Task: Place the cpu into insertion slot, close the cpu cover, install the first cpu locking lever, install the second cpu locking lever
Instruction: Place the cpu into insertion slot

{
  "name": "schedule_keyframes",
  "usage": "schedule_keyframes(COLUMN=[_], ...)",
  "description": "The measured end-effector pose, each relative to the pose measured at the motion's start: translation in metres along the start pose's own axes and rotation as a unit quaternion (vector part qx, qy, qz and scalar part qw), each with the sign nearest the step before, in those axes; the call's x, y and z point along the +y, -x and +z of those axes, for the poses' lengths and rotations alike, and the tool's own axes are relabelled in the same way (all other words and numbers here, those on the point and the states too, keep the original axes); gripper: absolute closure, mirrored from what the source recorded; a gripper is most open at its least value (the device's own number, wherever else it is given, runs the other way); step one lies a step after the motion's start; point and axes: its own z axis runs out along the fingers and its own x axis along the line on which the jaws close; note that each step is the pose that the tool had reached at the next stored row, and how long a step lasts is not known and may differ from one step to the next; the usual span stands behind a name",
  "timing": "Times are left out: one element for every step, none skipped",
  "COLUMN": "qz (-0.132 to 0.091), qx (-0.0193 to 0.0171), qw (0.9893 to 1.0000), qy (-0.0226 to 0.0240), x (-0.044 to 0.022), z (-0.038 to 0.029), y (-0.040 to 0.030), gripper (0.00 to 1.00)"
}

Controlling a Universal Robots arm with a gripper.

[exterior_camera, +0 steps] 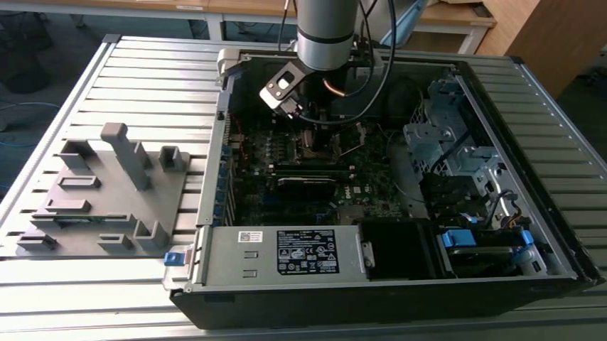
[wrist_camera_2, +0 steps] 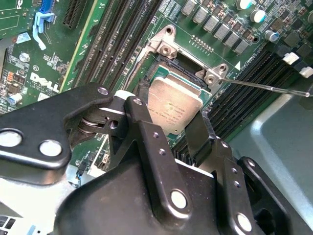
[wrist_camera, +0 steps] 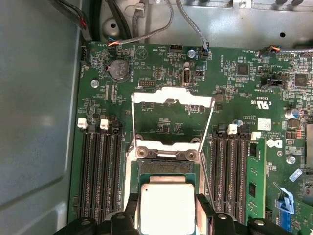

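Cpu point(wrist_camera_2: 175, 104), clamped edge to edge by the gripper point(wrist_camera_2: 172, 115), hangs just over the insertion slot point(wrist_camera: 166, 168), one edge hidden behind the fingers point(wrist_camera_2: 146, 137). Cpu cover point(wrist_camera: 146, 97) stands flipped open beyond. Arm point(exterior_camera: 328, 32) points straight down into the open computer case point(exterior_camera: 531, 234).

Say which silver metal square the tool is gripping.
The solid chip, pinched by the tool over the socket. The other, the cut-out cover frame, stands flipped open, untouched.

We see our gripper point(wrist_camera: 167, 219) clasping the cpu point(wrist_camera: 167, 205) on two sides at the slot point(wrist_camera: 166, 168), with the cover point(wrist_camera: 173, 96) swung open on the motherboard point(wrist_camera: 239, 103).
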Motion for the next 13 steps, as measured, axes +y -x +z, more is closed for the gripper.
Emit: schedule_keyframes(qz=[0.0,0.0,0.0,0.0,0.0,0.0,0.0,0.0,0.0,0.0,0.0,0.0,0.0], qx=[0.0002,0.0002,0.0001,0.0,0.0,0.0,0.0,0.0,0.0,0.0,0.0001,0.0003,0.0002], qw=[1.0,1.0,1.0,1.0,1.0,1.0,1.0,1.0,1.0,1.0,1.0,1.0,1.0], qy=[0.0001,0.0001,0.0,0.0,0.0,0.0,0.0,0.0,0.0,0.0,0.0,0.0002,0.0001], x=[0.0,0.0,-0.0001,-0.0001,-0.0001,-0.0001,-0.0001,-0.0001,-0.0001,-0.0001,-0.0001,-0.0001,-0.0001], z=[0.0006,0.0014,0.0017,0.0017,0.0017,0.0017,0.0017,0.0017,0.0018,0.0018,0.0019,0.0026,0.0028], y=[-0.0001,-0.0001,0.0,0.0,0.0,0.0,0.0,0.0,0.0,0.0,0.0,0.0,0.0], gripper=[0.46,0.46,0.46,0.46,0.46,0.46,0.46,0.46,0.46,0.46,0.46,0.46,0.46])
